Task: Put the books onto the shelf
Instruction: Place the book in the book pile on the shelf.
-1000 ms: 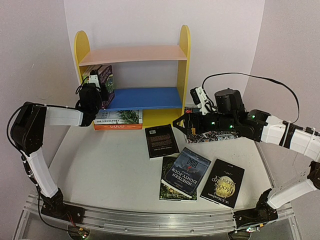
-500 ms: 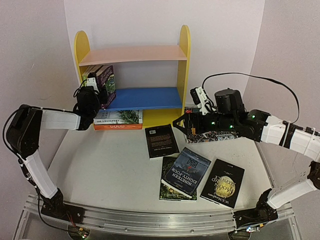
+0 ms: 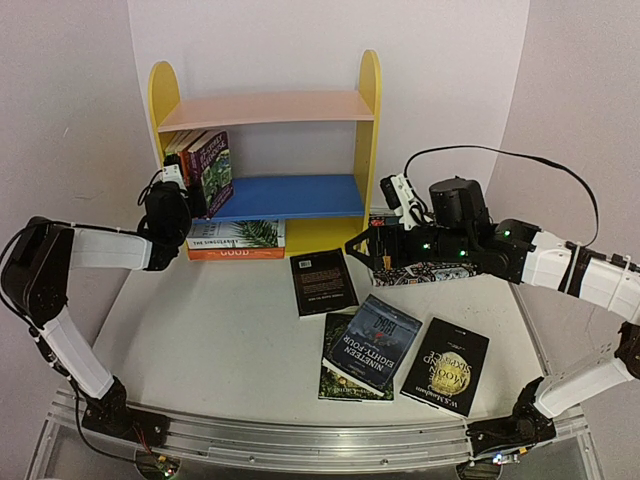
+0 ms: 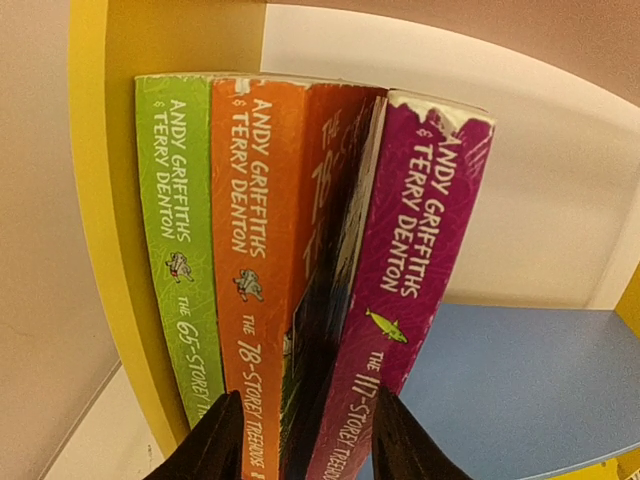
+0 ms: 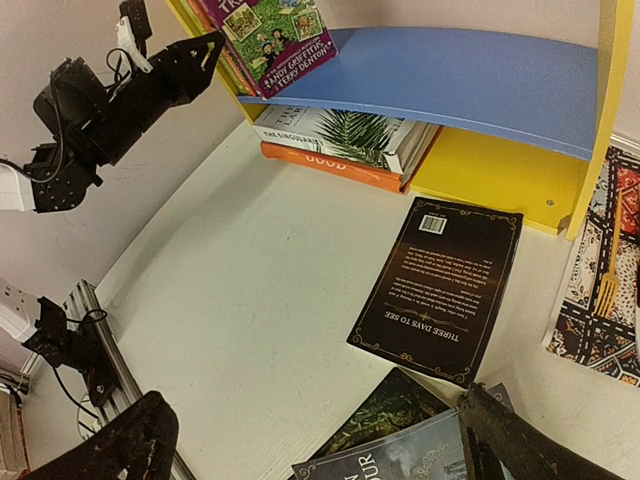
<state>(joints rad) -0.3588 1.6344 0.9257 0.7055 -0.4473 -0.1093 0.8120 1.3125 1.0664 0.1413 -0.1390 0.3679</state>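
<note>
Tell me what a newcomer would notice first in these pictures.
The yellow-sided shelf at the back stands out, green, orange and purple books upright at the left end of its blue board, the left end effector right in front of them. Nearer, dark paperbacks lie flat on the white table.

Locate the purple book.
In the top view, the purple book stands on the blue board at the left end of the shelf, right of the orange book.

Left arm [image 3: 110, 248] and right arm [image 3: 560, 262]: white link shells, black joint housings; a black cable [image 3: 500, 152] arcs over the right.
</note>
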